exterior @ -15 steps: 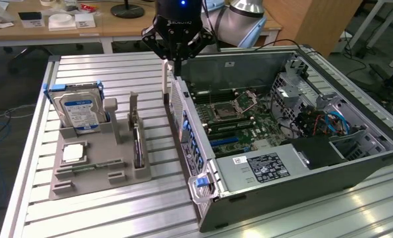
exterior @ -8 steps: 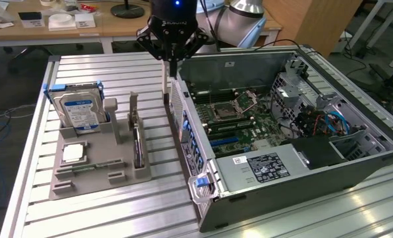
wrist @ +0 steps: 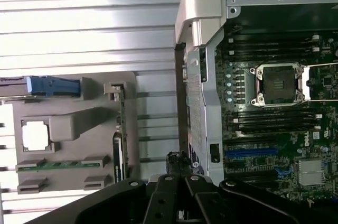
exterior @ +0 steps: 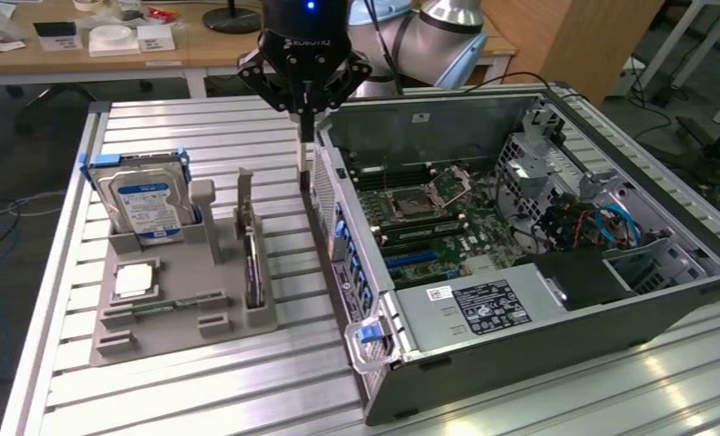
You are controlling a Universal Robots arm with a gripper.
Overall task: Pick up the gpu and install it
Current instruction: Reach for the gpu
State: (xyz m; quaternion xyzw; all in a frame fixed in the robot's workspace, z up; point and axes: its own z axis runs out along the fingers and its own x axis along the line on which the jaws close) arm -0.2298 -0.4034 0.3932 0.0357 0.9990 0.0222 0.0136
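gripper [exterior: 302, 154] [wrist: 178, 159]: fingers drawn close together into a narrow point aimed down; nothing seen between them.
gripper place: hangs just outside the computer case [exterior: 650, 300] [wrist: 198, 18], by its wall on the tray side, over the gap between case and tray.
gpu [exterior: 253, 268] [wrist: 117, 155]: not yet lifted; stands on edge in a slot of the grey tray [exterior: 153, 341] [wrist: 79, 123], on the tray's side nearest the case.
gpu vs gripper: lies away from the case, toward the exterior view's left of the fingers and lower; near but apart, no contact.
gpu long axis: runs roughly parallel to the case wall; silver bracket [exterior: 244, 195] [wrist: 115, 87] at the end nearest the gripper.
arm: only one, so no choice of side.
task state (judgement): pickup not begun, nothing installed.
case interior: side open, motherboard [exterior: 427, 209] [wrist: 274, 123] exposed, blue slots [exterior: 427, 257] [wrist: 251, 152] look empty.
other tray items: hard drive [exterior: 148, 204] upright, farther from the case than the gpu; processor chip [exterior: 135, 280] [wrist: 35, 135] and memory stick [exterior: 172, 304] [wrist: 63, 165] also farther out.
surface: slatted aluminium table [exterior: 190, 391] [wrist: 79, 23], tray and case both on it.
room: wooden desk [exterior: 44, 54] behind the case, cables on the floor beside the table.
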